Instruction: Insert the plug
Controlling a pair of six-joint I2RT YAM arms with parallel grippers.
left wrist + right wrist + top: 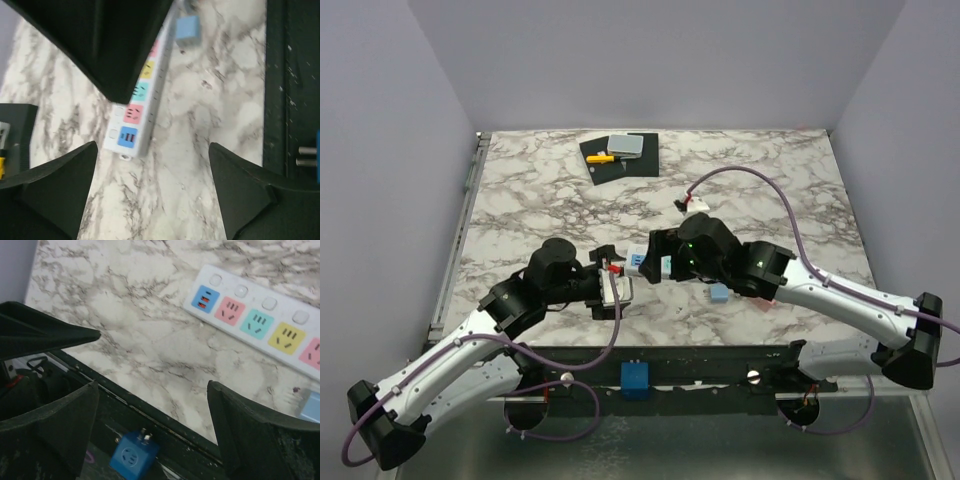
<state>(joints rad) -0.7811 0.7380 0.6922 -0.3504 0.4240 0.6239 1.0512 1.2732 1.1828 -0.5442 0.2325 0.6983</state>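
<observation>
The white power strip with coloured sockets lies on the marble table, also in the left wrist view and between the two wrists from above. A dark blue plug with metal prongs lies off the table, on the dark ledge below the front edge. My left gripper is open over bare marble just short of the strip's end. My right gripper is open above the table near the strip's left end. Neither holds anything.
A pale blue block sits on the table beside the strip, under the right arm. A black mat with a grey pad and a yellow item lies at the back. A purple cable loops to a small white connector.
</observation>
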